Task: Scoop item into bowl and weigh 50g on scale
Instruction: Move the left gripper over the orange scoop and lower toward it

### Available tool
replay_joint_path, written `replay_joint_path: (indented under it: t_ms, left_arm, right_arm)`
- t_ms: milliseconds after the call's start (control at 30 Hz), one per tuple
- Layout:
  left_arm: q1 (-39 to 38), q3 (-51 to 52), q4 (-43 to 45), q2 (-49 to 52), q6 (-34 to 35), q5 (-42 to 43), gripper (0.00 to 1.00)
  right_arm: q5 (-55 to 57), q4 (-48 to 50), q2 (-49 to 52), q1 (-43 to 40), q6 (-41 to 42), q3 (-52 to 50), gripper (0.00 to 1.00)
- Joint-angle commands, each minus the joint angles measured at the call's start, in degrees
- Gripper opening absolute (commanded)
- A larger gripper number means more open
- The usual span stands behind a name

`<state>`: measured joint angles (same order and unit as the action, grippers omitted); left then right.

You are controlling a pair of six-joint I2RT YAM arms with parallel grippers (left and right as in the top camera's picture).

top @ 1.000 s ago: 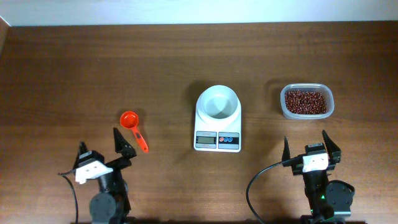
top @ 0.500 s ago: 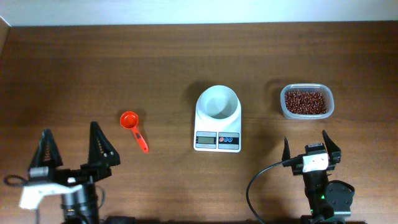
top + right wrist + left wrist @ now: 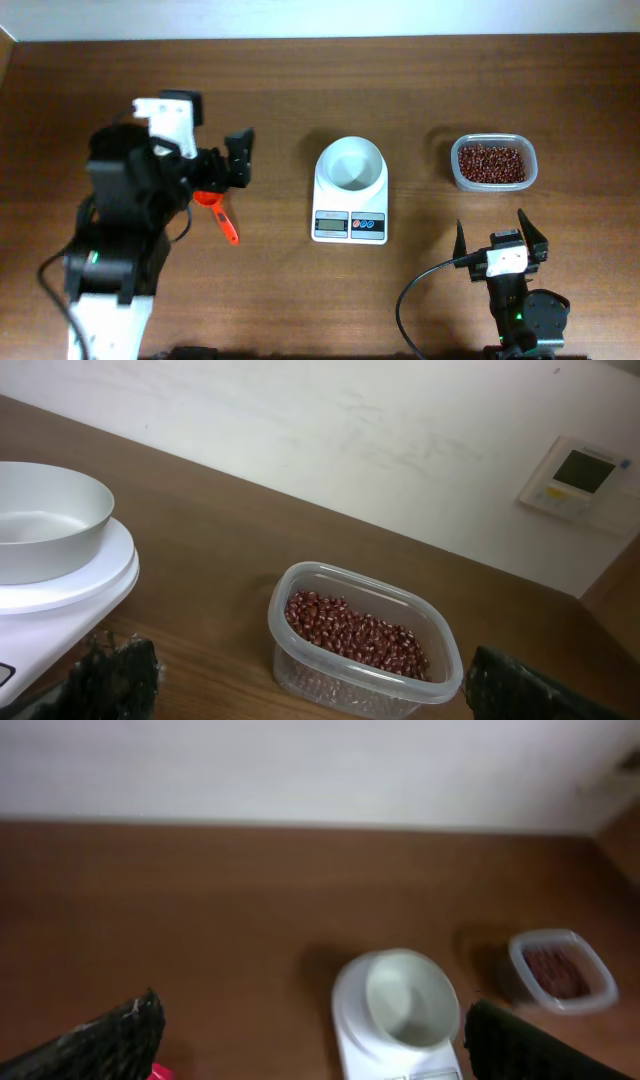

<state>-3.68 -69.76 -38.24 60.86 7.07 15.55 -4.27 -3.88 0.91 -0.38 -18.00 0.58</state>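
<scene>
The counter (image 3: 420,80) is dark brown with fine wood grain. The bowl (image 3: 350,163) and scale (image 3: 322,200) are white, the scale's display grey. The beans (image 3: 491,163) are dark reddish-brown, their container (image 3: 531,168) clear. The scoop (image 3: 226,226) is bright orange-red.

One wooden surface (image 3: 300,90). One white scale (image 3: 350,205), with one grey display (image 3: 330,225) and three small round buttons (image 3: 363,224). One white bowl (image 3: 350,163). One clear plastic container (image 3: 493,187). Small reddish-brown beans (image 3: 491,163), one pile, far too many to count singly. One orange-red scoop (image 3: 227,228). Two robot arms, the left arm (image 3: 130,200) and the right arm (image 3: 515,300). Two pincers, the left pincer (image 3: 310,1008) and the right pincer (image 3: 490,222), each with two dark fingers, four fingers in all. One pale wall panel (image 3: 580,470).
</scene>
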Motion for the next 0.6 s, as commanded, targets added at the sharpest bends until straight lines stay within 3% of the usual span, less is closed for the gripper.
replay_joint_path:
  t_ms: [0, 367, 567]
  left_arm:
    - [0.1, -1.0, -1.2, 5.8, -0.9, 5.3, 0.99]
    - [0.1, -1.0, 6.4, 19.2, -0.2, 5.0, 0.99]
    - [0.1, -1.0, 9.1, 20.8, -0.2, 2.1, 0.99]
  right_arm:
    - [0.5, -0.3, -0.2, 0.4, 0.4, -0.3, 0.99]
    - [0.5, -0.3, -0.2, 0.4, 0.4, -0.3, 0.99]
    - [0.5, -0.3, -0.2, 0.4, 0.4, -0.3, 0.99]
